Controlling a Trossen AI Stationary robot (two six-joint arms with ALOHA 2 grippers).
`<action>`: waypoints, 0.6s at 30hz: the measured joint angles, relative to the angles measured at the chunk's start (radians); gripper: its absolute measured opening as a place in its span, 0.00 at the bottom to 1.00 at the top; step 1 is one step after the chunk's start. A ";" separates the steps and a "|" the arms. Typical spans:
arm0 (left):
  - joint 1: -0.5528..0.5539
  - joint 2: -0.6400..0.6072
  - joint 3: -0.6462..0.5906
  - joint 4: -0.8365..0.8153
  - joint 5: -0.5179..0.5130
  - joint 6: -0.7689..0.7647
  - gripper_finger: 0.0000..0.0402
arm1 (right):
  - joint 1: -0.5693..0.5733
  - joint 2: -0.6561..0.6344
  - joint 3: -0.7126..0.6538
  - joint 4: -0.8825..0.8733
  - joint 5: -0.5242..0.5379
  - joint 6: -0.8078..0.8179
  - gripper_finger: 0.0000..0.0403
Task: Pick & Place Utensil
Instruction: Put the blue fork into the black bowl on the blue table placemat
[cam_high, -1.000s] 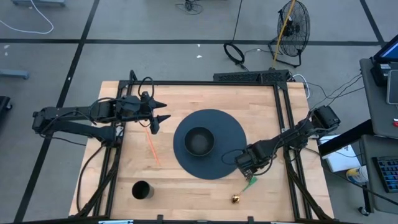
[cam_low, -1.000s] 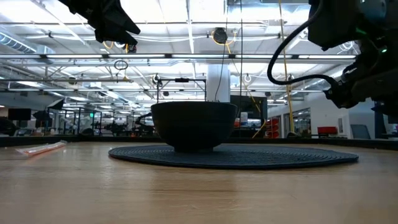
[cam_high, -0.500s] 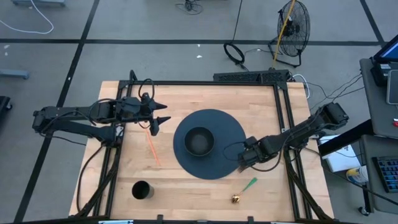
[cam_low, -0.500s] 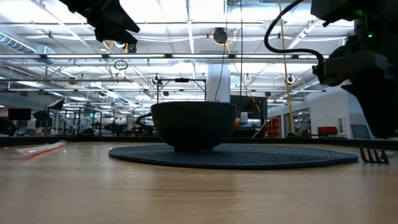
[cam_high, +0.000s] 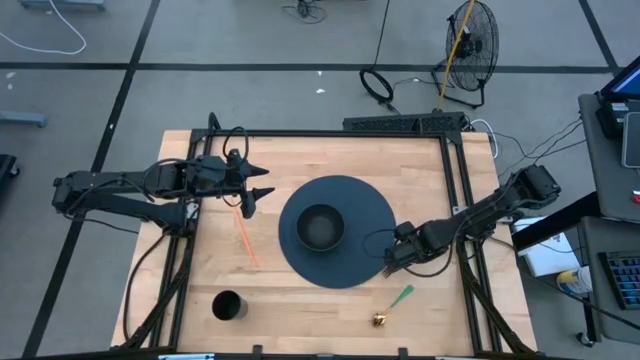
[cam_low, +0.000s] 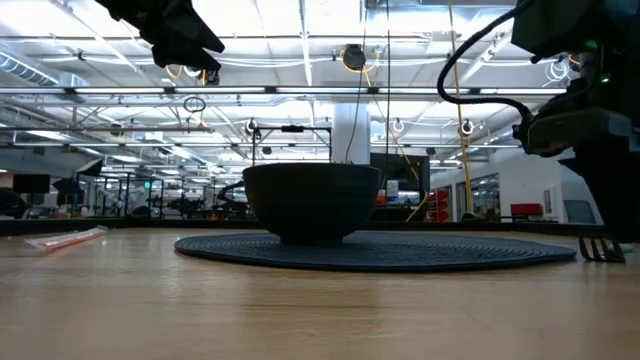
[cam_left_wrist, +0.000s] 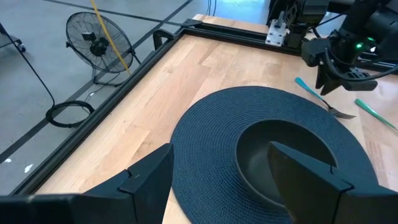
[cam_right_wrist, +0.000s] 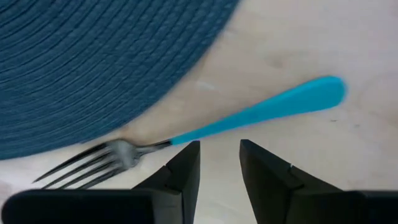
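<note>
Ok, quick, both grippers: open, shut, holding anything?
Left gripper: open, empty, above the table.
Right gripper: fingers apart, holding nothing; fork lies just beyond them.

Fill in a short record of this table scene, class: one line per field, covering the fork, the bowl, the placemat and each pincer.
fork: blue-handled fork, lying on the wooden table, tines at the placemat's edge
bowl: dark bowl, on the placemat, left of its centre
placemat: round dark woven placemat
right pincer: right pincer, open, just above the fork's handle, not gripping it
left pincer: left pincer, open, raised at the table's left side
other: orange straw, black cup
</note>
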 joint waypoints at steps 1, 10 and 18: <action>0.000 0.000 0.000 0.000 0.000 0.000 0.66 | 0.000 0.000 0.000 0.002 0.000 -0.002 0.25; 0.000 0.000 0.000 0.005 -0.001 0.000 0.66 | 0.000 -0.111 -0.001 0.018 -0.002 -0.132 0.26; 0.000 0.000 0.000 0.010 -0.002 0.008 0.66 | -0.010 -0.177 0.000 0.034 0.050 -0.156 0.49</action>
